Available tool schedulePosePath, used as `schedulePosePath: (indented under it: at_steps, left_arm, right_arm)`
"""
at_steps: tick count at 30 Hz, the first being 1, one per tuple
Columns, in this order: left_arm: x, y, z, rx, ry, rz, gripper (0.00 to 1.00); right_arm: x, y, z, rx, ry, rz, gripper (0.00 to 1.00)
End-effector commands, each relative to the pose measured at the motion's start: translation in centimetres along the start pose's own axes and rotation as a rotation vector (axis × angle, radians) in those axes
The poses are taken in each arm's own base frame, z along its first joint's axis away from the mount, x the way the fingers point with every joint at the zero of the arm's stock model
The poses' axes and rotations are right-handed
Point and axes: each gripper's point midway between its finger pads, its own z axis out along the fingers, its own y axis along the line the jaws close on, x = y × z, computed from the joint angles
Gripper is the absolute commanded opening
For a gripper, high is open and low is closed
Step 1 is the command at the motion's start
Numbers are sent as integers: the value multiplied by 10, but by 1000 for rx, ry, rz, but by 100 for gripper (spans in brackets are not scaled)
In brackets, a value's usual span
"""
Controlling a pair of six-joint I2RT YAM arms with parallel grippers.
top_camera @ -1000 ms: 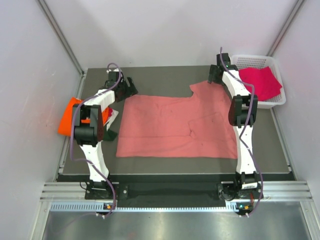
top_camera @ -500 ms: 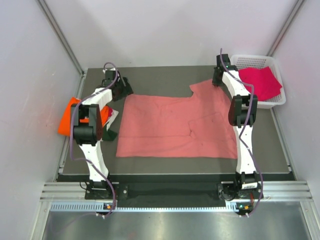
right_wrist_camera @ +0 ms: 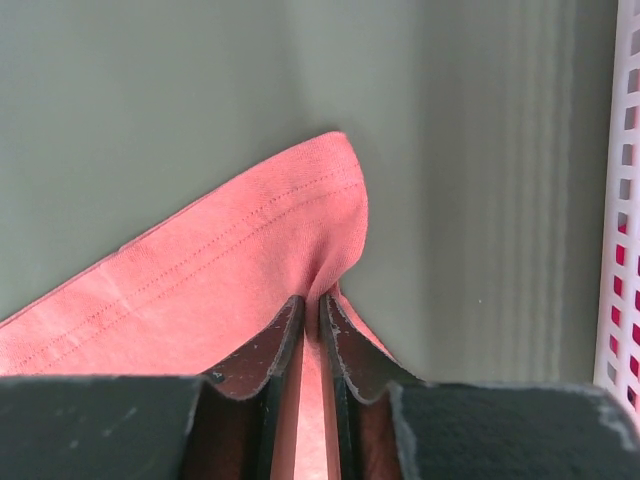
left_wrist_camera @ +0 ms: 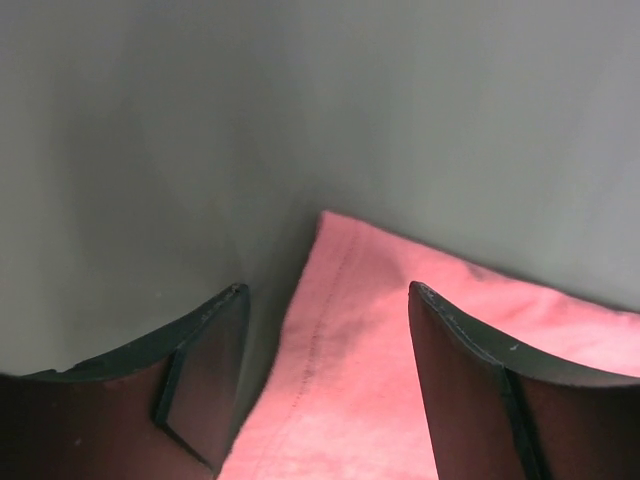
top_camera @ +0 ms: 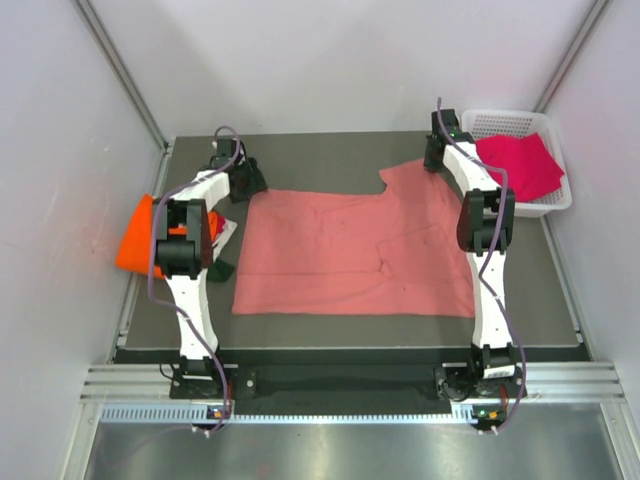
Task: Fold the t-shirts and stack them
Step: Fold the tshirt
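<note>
Two far corners of the pink shirt [top_camera: 350, 250] are being taken, and only one has been caught so far. Within the last second the right fingers [right_wrist_camera: 270, 350] have come together from wide apart, and they now stand almost closed on a pinched-up ridge of the shirt's far right corner, the hem bunched between them. The left fingers [left_wrist_camera: 200, 360] have narrowed a little but are open, straddling the far left corner with cloth lying between them and not gripped. The left arm has also shifted slightly at that corner.

The pink shirt lies partly folded across the middle of the dark surface [top_camera: 320, 150]. An orange shirt [top_camera: 135, 235] sits at the left edge, and a magenta shirt [top_camera: 520, 160] lies in the white basket [top_camera: 500, 118] at the far right.

My reading is that the next fold is about to start: once the left side closes too, both corners can be lifted and drawn toward the near hem. Lifting on the right alone would skew the cloth.
</note>
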Motion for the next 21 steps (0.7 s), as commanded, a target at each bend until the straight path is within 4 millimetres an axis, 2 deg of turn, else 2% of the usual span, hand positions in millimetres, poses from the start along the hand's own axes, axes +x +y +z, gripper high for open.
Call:
schedulePosePath:
  at_steps: [1,3,4,6,7,9,10,14,18,19,21]
  left_arm:
    - [-7,-8,0,36,8,10,67]
    - [2,-10,4,56,39,1,61]
    - [5,-13,5,73,44,-6,51]
    - [11,-12,7,85,46,-11,39]
    - [10,-12,8,86,40,-15,24]
    - [6,-10,7,74,25,-14,4]
    - [4,-9,6,70,17,-12,0]
    - [-9,-13,-5,77,-19,3,0]
    - [-13,-17,-11,102,-48,14,0]
    - [-17,-19,-13,112,-63,19,0]
    - [-18,-20,-17,120,-77,21,0]
  right_arm:
    - [-11,6,-18,-18,-25,-16,13]
    - [-13,7,-20,-18,-32,-19,11]
    - [-15,5,-22,-21,-37,-18,10]
    - [-20,7,-27,-22,-58,-21,8]
    - [-22,5,-31,-14,-68,-25,5]
    - [-28,4,-36,-6,-88,-23,0]
    - [-32,3,-40,-1,-99,-23,0]
    - [-39,1,-49,4,-118,-24,0]
    - [-52,0,-66,-4,-165,-15,0]
    - [-48,1,-66,-7,-159,-18,0]
    - [-54,1,-72,-14,-185,-13,0]
